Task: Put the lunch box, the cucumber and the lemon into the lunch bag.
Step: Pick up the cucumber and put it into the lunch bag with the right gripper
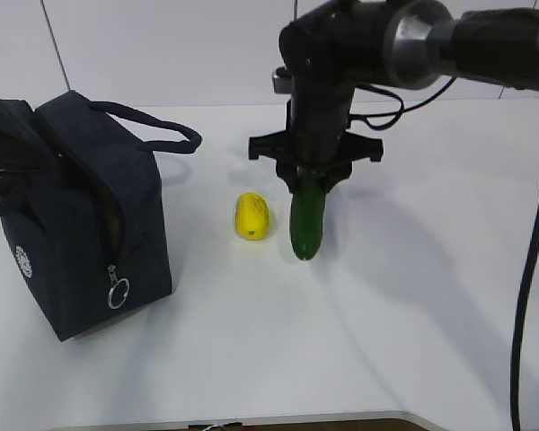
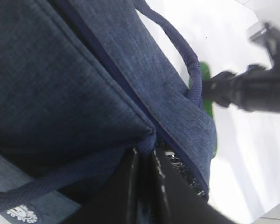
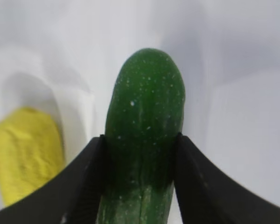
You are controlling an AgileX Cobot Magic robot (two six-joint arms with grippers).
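One small white round logo [image 1: 23, 260] on the navy lunch bag [image 1: 81, 224] is too blurred for me to read. My right gripper [image 1: 311, 184] clamps the glossy dark green cucumber [image 1: 306, 224] beside the yellow lemon [image 1: 251, 216]; my left gripper is shut.

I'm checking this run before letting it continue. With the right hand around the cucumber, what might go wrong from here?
1. The right hand grips the cucumber near one end, so the long free end may swing or slip when lifted.
2. The lemon lies close beside the cucumber, between it and the lunch bag; a low carry might knock it rolling.
3. The left wrist view shows only a narrow gap at the bag's zipper edge, so the cucumber may catch on the fabric or a handle.
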